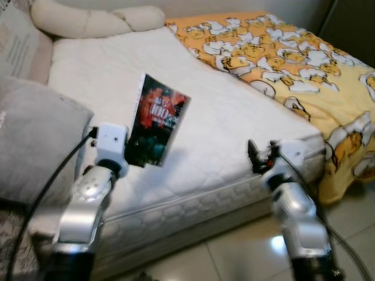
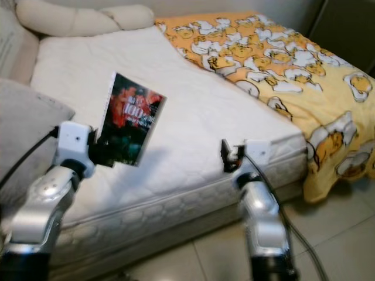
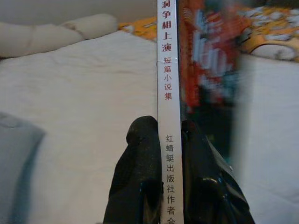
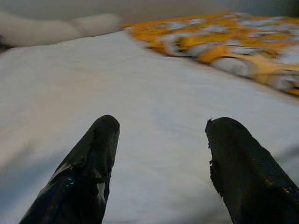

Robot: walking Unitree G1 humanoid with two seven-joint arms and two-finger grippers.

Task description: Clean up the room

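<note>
A thin book [image 1: 155, 122] with a dark red cover and a white spine [image 3: 167, 93] stands upright above the white mattress [image 1: 222, 111]. My left gripper [image 3: 169, 135] is shut on its spine from below, near the bed's front left. My right gripper [image 4: 161, 128] is open over the front edge of the mattress, with nothing between its fingers [image 1: 254, 157].
An orange and yellow cartoon blanket [image 1: 293, 52] covers the bed's right side and hangs over its corner. Cream pillows [image 1: 88, 20] lie at the head. A grey cushion [image 1: 29, 134] sits at the left. Tiled floor [image 1: 234, 252] lies below the bed.
</note>
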